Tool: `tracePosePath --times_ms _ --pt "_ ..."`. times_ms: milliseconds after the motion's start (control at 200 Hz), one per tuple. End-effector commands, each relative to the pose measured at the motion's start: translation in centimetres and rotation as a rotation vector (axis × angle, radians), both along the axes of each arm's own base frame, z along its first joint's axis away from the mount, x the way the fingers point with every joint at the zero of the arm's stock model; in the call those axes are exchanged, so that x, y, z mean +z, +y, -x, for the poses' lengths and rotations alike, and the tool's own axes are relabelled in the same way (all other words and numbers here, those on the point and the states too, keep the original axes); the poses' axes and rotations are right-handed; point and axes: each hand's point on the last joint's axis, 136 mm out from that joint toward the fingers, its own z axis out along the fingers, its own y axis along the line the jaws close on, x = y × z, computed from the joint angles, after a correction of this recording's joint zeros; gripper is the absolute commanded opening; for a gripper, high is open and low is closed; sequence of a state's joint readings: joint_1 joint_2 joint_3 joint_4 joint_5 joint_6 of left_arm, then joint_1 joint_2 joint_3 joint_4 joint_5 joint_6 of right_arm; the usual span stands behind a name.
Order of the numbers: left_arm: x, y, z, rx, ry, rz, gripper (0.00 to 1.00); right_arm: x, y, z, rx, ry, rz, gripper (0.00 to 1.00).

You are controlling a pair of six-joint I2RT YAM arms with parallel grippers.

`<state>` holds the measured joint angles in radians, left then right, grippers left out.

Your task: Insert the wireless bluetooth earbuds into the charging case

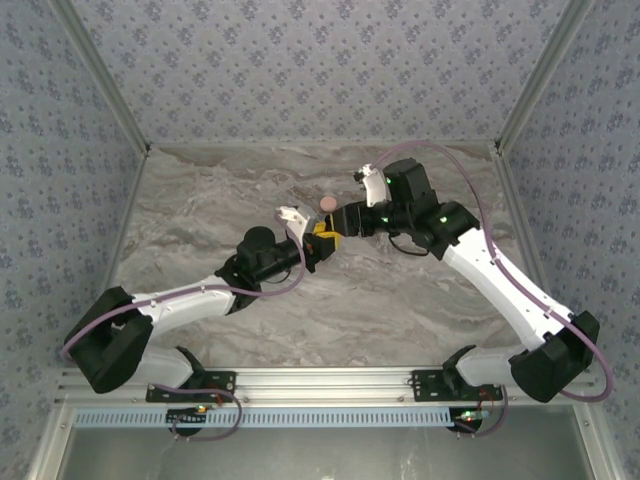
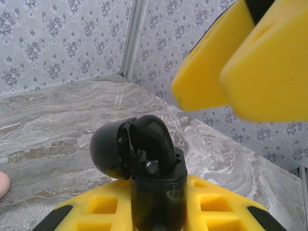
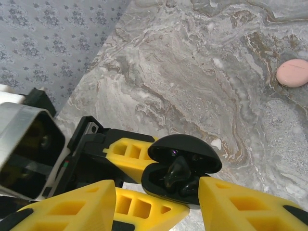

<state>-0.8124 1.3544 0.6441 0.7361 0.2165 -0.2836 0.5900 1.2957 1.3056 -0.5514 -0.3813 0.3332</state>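
Marble tabletop (image 1: 400, 300); left gripper (image 1: 322, 238) jaws pinch case (image 2: 159, 202), mouth upward, lid (image 2: 108, 154) open, earbud (image 2: 155, 137) inside; right gripper (image 1: 347, 219) jaws spread.

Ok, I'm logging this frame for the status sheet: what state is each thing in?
black charging case: lid open
black earbud: in the case
pink case: closed, lying on the table
left gripper: shut on the black charging case
right gripper: open, fingers either side of the case

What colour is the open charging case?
The charging case is black; right wrist view shows it best.
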Motion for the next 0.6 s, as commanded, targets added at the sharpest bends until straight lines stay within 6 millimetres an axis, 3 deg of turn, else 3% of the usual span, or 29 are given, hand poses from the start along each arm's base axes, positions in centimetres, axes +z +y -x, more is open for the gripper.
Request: tracePosePath --times_ms 0,235,595 --pt "3.3 -0.1 0.1 0.002 -0.073 0.044 0.22 1.5 -0.1 0.5 0.015 -0.035 -0.005 0.47" --pt "4.0 -0.2 0.6 -0.023 -0.091 0.065 0.22 0.3 -0.3 0.0 -0.004 -0.010 0.019 0.20" --pt "4.7 -0.4 1.7 -0.076 -0.113 0.079 0.22 -0.9 0.0 -0.4 -0.003 0.032 0.030 0.15"
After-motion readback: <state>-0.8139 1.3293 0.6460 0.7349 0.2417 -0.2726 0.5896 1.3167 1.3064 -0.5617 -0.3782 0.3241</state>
